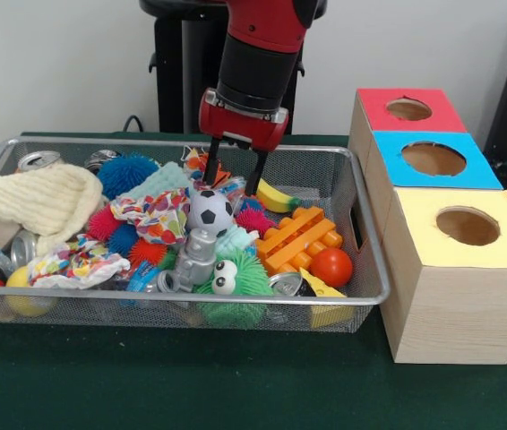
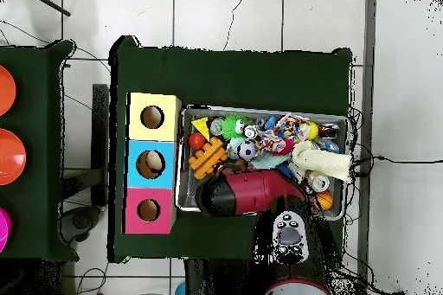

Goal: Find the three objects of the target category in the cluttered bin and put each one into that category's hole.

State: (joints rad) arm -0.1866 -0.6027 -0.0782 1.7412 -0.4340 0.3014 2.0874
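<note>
Green cloth covers the table point(image 1: 236, 394), and on it a wire basket point(image 1: 372, 269) sits packed with toys. At the basket's left edge lies a cream knitted hat point(image 1: 43, 202), with drink cans point(image 1: 38, 160) behind it in the far left corner and a blue spiky ball point(image 1: 126, 173) beside it. Toward the middle a small football point(image 1: 210, 212) rests just behind a grey robot figure point(image 1: 197, 257), a green fuzzy toy with googly eyes point(image 1: 236, 282) in front. Above the pile's far middle hangs the gripper point(image 1: 234, 176), its two black fingers point(image 1: 255, 175) spread wide and holding nothing — the tips just over the clutter. Right of it lie a banana point(image 1: 276, 197), an orange block point(image 1: 300, 237) and a red ball point(image 1: 331, 267). Beyond the basket's right edge stand three boxes: red point(image 1: 410, 109), blue point(image 1: 433, 159), yellow point(image 1: 467, 226), each with a hole. Which category is wanted I cannot tell. The risk, as I judge it: fingers closing in such a heap may snag cloth or pinch two toys at once.
</note>
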